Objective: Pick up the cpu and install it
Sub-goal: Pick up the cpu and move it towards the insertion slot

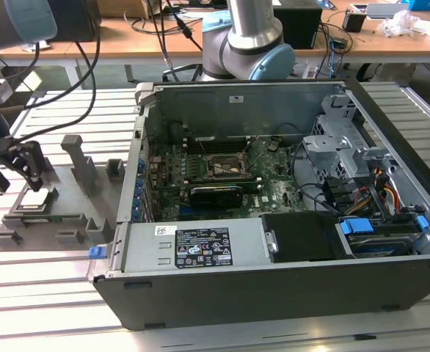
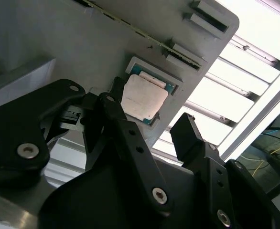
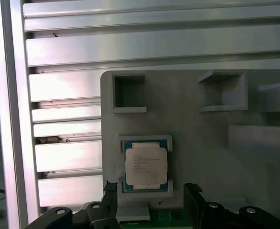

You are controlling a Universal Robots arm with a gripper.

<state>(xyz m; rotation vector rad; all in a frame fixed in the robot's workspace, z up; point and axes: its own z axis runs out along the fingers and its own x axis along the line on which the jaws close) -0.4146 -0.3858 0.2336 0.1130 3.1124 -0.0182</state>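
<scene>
The cpu [image 1: 37,199] is a small square chip with a silver-grey top. It lies flat in a recess of the grey plastic holder tray [image 1: 75,192] at the exterior view's left, outside the computer case. My gripper [image 1: 17,174] hangs just above it, open, with one black finger on either side and nothing between them. In both wrist views the cpu [image 2: 144,97] [image 3: 145,164] sits in its pocket just beyond the fingertips [image 2: 109,101]. The black motherboard socket [image 1: 224,166] lies open inside the case.
The open computer case [image 1: 274,293] fills the middle and the exterior view's right, with its drive cage [image 1: 340,147] and cables. Upright posts on the tray [image 1: 79,158] stand close beside the gripper. Slatted aluminium table [image 1: 39,293] runs underneath. The arm's base [image 1: 248,44] stands behind the case.
</scene>
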